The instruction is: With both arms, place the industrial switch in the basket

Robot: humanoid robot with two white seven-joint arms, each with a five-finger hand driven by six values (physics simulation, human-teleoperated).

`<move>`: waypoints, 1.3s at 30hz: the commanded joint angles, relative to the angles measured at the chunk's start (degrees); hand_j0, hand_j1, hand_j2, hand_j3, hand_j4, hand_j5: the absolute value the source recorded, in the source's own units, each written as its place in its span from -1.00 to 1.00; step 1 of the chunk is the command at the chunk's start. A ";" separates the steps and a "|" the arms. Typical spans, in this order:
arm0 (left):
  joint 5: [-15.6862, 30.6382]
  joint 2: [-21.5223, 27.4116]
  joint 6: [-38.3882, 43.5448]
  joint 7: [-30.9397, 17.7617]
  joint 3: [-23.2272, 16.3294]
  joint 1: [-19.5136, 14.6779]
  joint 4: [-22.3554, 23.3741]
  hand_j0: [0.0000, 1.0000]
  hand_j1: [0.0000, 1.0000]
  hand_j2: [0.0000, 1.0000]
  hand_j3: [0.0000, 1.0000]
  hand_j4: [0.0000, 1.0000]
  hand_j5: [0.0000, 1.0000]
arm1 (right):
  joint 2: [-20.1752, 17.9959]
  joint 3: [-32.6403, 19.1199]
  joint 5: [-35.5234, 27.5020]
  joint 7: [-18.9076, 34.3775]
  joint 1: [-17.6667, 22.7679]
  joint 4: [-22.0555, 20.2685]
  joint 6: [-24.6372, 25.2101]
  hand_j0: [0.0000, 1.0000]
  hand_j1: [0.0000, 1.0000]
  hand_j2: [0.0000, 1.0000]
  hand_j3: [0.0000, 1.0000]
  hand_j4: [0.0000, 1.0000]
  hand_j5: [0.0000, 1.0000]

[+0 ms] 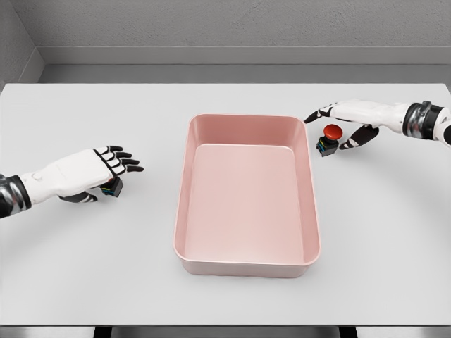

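Observation:
A pink rectangular basket [184,211] stands in the middle of the white table. Right of its far corner sits an industrial switch [330,138], a dark box with a red mushroom button. My right hand [340,125] hovers over it, fingers stretched toward the basket and thumb on the switch's right side, not closed on it. A second dark switch [111,186] lies left of the basket, mostly hidden under my left hand [113,169], so its button cannot be seen. That hand's fingers are stretched out flat above the switch, pointing at the basket.
The white table [225,303] reaches to a grey wall at the back. Its front edge runs close under the basket. The basket holds nothing.

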 commanded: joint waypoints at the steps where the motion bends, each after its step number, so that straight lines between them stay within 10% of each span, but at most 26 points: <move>1: 0.49 0.10 0.04 0.18 -0.08 0.00 0.03 0.57 0.57 0.57 0.57 0.57 0.57 | -0.04 -0.09 -0.38 0.02 0.00 0.00 0.13 0.72 0.72 0.72 0.72 0.72 0.72; 4: 0.57 0.27 0.04 0.36 -0.08 0.09 0.03 0.20 0.20 0.20 0.20 0.20 0.20 | -0.04 0.61 -0.38 0.11 0.00 -0.18 0.13 0.72 0.72 0.72 0.72 0.72 0.72; 26: 5.67 3.18 0.04 -0.17 0.80 -0.26 -11.21 -0.28 -0.28 -0.28 -0.28 -0.28 -0.28 | -0.13 1.41 -0.11 0.46 0.09 -0.27 0.13 0.24 0.24 0.24 0.24 0.24 0.24; 39: 8.04 3.18 0.04 -0.26 0.97 -7.47 -15.17 -0.33 -0.33 -0.33 -0.33 -0.33 -0.33 | -0.40 1.06 -0.11 0.46 0.00 0.96 0.13 -0.05 -0.05 -0.05 -0.05 -0.05 -0.05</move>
